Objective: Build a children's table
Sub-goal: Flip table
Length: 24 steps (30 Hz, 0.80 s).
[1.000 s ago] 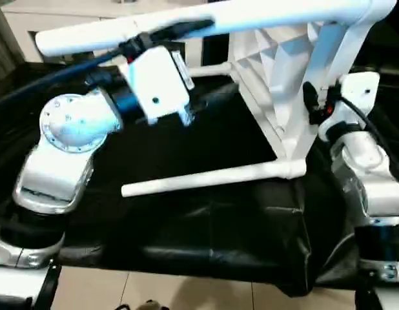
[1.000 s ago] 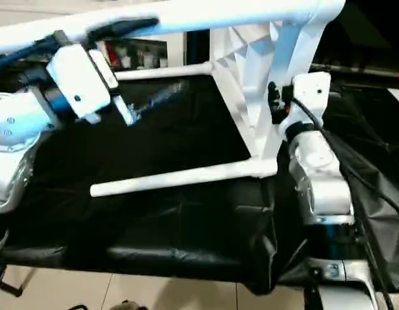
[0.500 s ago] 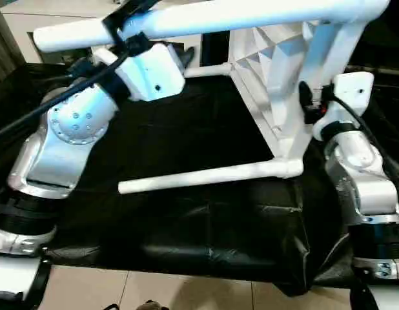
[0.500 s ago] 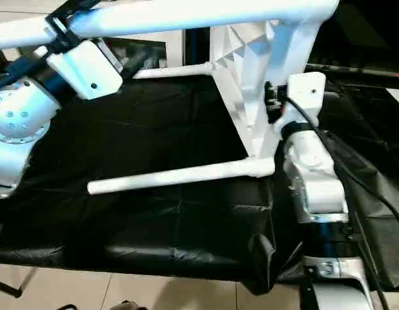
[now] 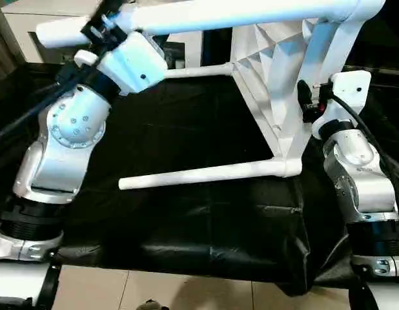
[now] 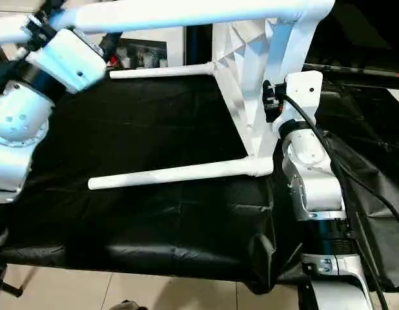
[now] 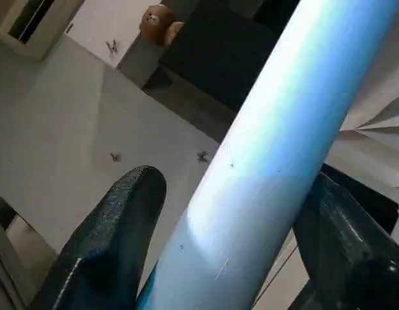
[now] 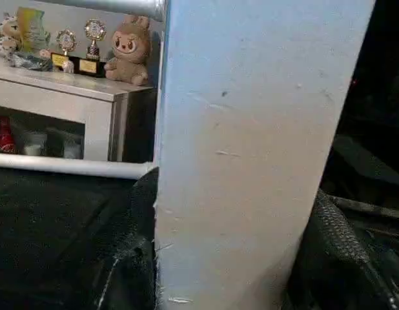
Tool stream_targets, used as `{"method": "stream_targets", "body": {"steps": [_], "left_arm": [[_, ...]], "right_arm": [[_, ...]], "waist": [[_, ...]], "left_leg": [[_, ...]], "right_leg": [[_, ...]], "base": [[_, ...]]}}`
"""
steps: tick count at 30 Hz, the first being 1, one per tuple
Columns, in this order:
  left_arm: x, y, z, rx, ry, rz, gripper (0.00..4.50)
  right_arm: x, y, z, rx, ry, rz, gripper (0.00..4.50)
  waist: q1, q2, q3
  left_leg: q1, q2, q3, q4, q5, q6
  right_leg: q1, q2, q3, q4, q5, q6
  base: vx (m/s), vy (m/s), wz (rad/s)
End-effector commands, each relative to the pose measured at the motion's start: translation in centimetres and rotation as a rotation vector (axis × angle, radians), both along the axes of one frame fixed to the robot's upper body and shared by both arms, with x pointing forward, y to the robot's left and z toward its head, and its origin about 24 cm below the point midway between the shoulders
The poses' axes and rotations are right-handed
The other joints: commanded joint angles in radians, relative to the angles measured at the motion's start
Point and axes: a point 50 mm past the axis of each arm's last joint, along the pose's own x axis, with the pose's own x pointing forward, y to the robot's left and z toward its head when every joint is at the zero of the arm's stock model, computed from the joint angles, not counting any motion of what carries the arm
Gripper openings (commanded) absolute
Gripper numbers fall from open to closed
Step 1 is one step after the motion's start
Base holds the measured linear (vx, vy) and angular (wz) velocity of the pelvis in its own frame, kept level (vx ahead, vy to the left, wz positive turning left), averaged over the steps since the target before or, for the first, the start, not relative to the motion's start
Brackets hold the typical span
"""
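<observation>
The children's table stands on its side on the black cloth, its ribbed top [image 5: 270, 84] upright. Four legs are plugged in: two high up [image 5: 219, 16], one low at the back [image 5: 199, 70], and one low at the front [image 5: 199, 174]. My left gripper [image 5: 99, 27] is raised to the high front leg near its free end. In the left wrist view that leg [image 7: 264, 161] runs between the open fingers [image 7: 122, 219]; one touches it and the other shows a thin gap. My right gripper [image 5: 307, 98] is shut on the top's upright edge [image 8: 245, 129].
Black cloth [image 5: 186, 245] covers the work surface and hangs over its front edge above a tiled floor [image 5: 154, 290]. Behind stands a white cabinet [image 8: 70, 84] with a plush toy [image 8: 132, 45] and trophies on it.
My left arm has moved a short way to the high front leg, and its fingers now straddle that leg. The right arm and the table have stayed put.
</observation>
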Motion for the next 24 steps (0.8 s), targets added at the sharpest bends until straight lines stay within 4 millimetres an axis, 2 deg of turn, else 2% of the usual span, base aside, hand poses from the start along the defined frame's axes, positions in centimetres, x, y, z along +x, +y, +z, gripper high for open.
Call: {"method": "stream_targets", "body": {"steps": [1, 5, 9, 10, 12, 13, 14, 15, 17, 18, 19, 20, 22, 23, 24], "left_arm": [[-0.2, 0.0, 0.5, -0.043, -0.025, -0.008, 3.01], [-0.1, 0.0, 0.3, -0.069, -0.016, -0.014, 2.88], [0.1, 0.8, 0.6, -0.239, 0.006, -0.012, 2.85], [0.3, 1.8, 1.1, -0.353, 0.007, 0.001, 2.84], [0.3, 2.1, 1.3, -0.396, 0.006, 0.005, 2.82], [0.4, 2.4, 1.4, -0.422, 0.006, 0.005, 2.82], [0.4, 2.8, 1.6, -0.463, 0.007, 0.006, 2.82], [0.4, 3.1, 1.6, -0.497, 0.009, 0.008, 2.82], [0.5, 3.7, 1.7, -0.559, 0.012, 0.016, 2.82], [0.5, 3.8, 1.7, -0.567, 0.013, 0.018, 2.82], [0.7, 4.8, 1.6, -0.66, 0.027, 0.033, 2.82], [0.8, 5.3, 1.4, -0.708, 0.043, 0.037, 2.82], [0.9, 5.6, 1.0, -0.752, 0.063, 0.04, 2.81], [1.0, 5.9, 0.7, -0.782, 0.077, 0.044, 2.81], [1.1, 6.0, 0.5, -0.805, 0.088, 0.047, 2.81]], "right_arm": [[0.2, -0.4, -0.7, -0.09, 0.039, -0.019, 1.93], [0.4, -0.7, -0.1, -0.106, 0.02, -0.024, 1.93], [0.6, -1.5, 1.4, -0.14, -0.027, -0.026, 1.93], [0.8, -2.3, 3.1, -0.17, -0.072, -0.019, 1.93], [0.8, -2.6, 3.9, -0.187, -0.092, -0.015, 1.93], [0.9, -2.9, 4.6, -0.198, -0.11, -0.011, 1.93], [0.9, -3.3, 5.7, -0.207, -0.134, -0.001, 1.93], [0.9, -3.5, 6.6, -0.219, -0.153, 0.015, 1.93], [0.9, -3.8, 8.2, -0.26, -0.176, 0.058, 1.93], [0.9, -3.8, 8.4, -0.266, -0.177, 0.066, 1.93], [0.7, -3.8, 10.5, -0.364, -0.184, 0.153, 1.93], [0.5, -3.8, 11.5, -0.425, -0.177, 0.194, 1.93], [0.4, -3.9, 12.2, -0.484, -0.158, 0.228, 1.93], [0.4, -4.1, 12.7, -0.538, -0.134, 0.243, 1.93], [0.3, -4.3, 13.0, -0.581, -0.114, 0.253, 1.93]], "waist": [[-0.003, -0.007, -0.065], [-0.004, -0.004, -0.065], [-0.003, -0.011, -0.067], [0.0, -0.011, -0.069], [0.004, -0.017, -0.076], [0.008, -0.015, -0.078], [0.011, -0.014, -0.074], [0.011, -0.014, -0.074], [0.017, -0.01, -0.072], [0.02, -0.009, -0.072], [0.019, -0.005, -0.071], [0.02, -0.007, -0.071], [0.023, -0.005, -0.068], [0.022, 0.0, -0.067], [0.024, 0.0, -0.067]], "left_leg": [[0.022, 0.046, -0.029, -0.065, -0.122, -0.018], [0.022, 0.046, -0.029, -0.065, -0.128, -0.019], [0.021, 0.043, -0.027, -0.061, -0.114, -0.006], [0.016, 0.042, -0.026, -0.057, -0.082, 0.018], [0.011, 0.037, -0.024, -0.048, -0.044, 0.049], [0.009, 0.036, -0.023, -0.045, -0.021, 0.063], [0.001, 0.032, -0.02, -0.041, -0.005, 0.1], [0.001, 0.032, -0.02, -0.041, -0.005, 0.1], [0.004, 0.039, -0.021, -0.041, -0.037, 0.109], [0.005, 0.04, -0.021, -0.041, -0.041, 0.108], [0.007, 0.042, -0.023, -0.041, -0.057, 0.104], [0.008, 0.042, -0.024, -0.041, -0.057, 0.103], [0.007, 0.045, -0.022, -0.039, -0.074, 0.104], [0.009, 0.045, -0.024, -0.04, -0.085, 0.096], [0.01, 0.047, -0.024, -0.04, -0.09, 0.094]], "right_leg": [[0.033, -0.045, 0.039, -0.064, -0.01, -0.182], [0.031, -0.046, 0.039, -0.064, -0.016, -0.186], [0.034, -0.045, 0.039, -0.063, 0.001, -0.194], [0.037, -0.046, 0.039, -0.059, 0.033, -0.203], [0.042, -0.045, 0.04, -0.052, 0.081, -0.217], [0.04, -0.045, 0.04, -0.048, 0.112, -0.22], [0.037, -0.044, 0.038, -0.048, 0.133, -0.228], [0.037, -0.044, 0.038, -0.048, 0.133, -0.228], [0.033, -0.044, 0.035, -0.052, 0.061, -0.235], [0.032, -0.044, 0.035, -0.053, 0.049, -0.234], [0.031, -0.043, 0.033, -0.053, 0.033, -0.24], [0.031, -0.041, 0.033, -0.053, 0.03, -0.242], [0.027, -0.044, 0.034, -0.057, 0.013, -0.254], [0.027, -0.043, 0.033, -0.058, 0.002, -0.254], [0.027, -0.043, 0.034, -0.058, -0.002, -0.254]], "base": [[0.0, 0.0, 0.0], [0.0, 0.0, 0.0], [0.0, 0.0, 0.0], [0.0, 0.0, 0.0], [0.0, 0.0, 0.0], [0.0, 0.0, 0.0], [0.0, 0.0, 0.0], [0.0, 0.0, 0.0], [0.0, 0.0, 0.0], [0.0, 0.0, 0.0], [0.0, 0.0, 0.0], [0.0, 0.0, 0.0], [0.0, 0.0, 0.0], [0.0, 0.0, 0.0], [0.0, 0.0, 0.0]]}}
